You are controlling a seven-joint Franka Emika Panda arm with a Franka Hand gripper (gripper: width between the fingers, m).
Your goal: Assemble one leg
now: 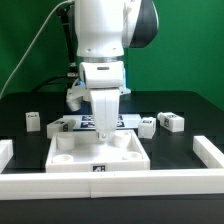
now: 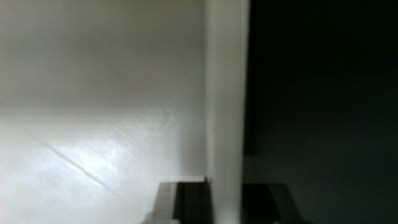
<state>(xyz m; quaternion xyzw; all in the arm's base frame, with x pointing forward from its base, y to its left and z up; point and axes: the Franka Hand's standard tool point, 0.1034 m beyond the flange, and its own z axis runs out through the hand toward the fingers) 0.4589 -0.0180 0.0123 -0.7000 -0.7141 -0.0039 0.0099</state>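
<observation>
The large white tray-like panel (image 1: 98, 158) lies at the front middle of the black table. My gripper (image 1: 105, 128) reaches down onto its rear wall. In the wrist view the gripper (image 2: 226, 192) straddles that upright white wall (image 2: 226, 80). The dark fingers (image 2: 185, 202) press against it from both sides, so the jaws look shut on it. The panel's flat white face (image 2: 107, 100) fills one side of that view. Small white legs stand apart from the gripper: two at the exterior view's left (image 1: 33, 120) and two at its right (image 1: 147, 126) (image 1: 172, 121).
The marker board (image 1: 70, 124) lies flat just behind the panel, partly hidden by the gripper. A low white fence runs along the front (image 1: 120, 185), with side pieces running back at the left (image 1: 6, 150) and right (image 1: 208, 150). The arm's base stands at the back.
</observation>
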